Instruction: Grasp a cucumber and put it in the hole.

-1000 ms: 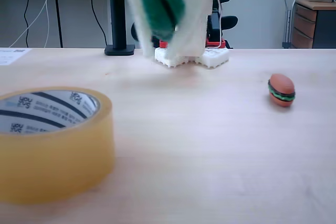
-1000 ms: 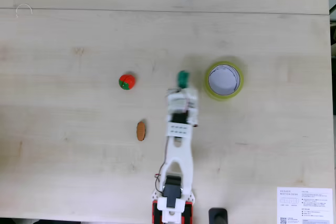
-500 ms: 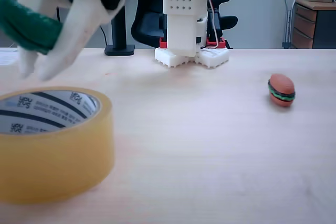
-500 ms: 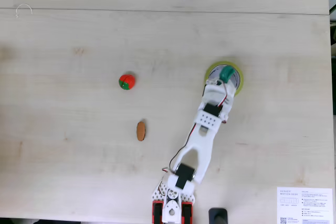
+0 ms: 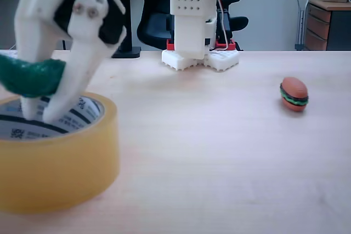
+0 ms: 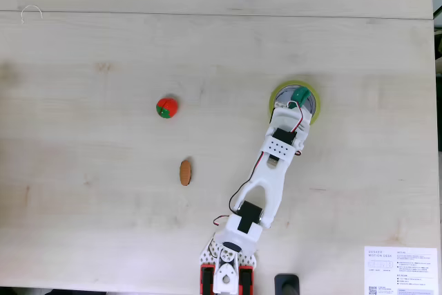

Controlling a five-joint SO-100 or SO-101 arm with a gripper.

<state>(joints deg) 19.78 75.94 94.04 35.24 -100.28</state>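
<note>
Hand (image 5: pixel 33 114) is closed on the cucumber (image 5: pixel 30 75), its white fingertips already dipping inside the hole (image 5: pixel 77 118) of the big yellowish tape roll (image 5: pixel 60 163) at the near left of the worktop (image 5: pixel 219 152). From above, the hand (image 6: pixel 298 100) and cucumber (image 6: pixel 300 94) sit over the roll's opening (image 6: pixel 312 105). Largest first: the roll looks heavy and steady. The cucumber seems light, stiff and bumpy, so it probably grips well near one end, where it is pinched.
</note>
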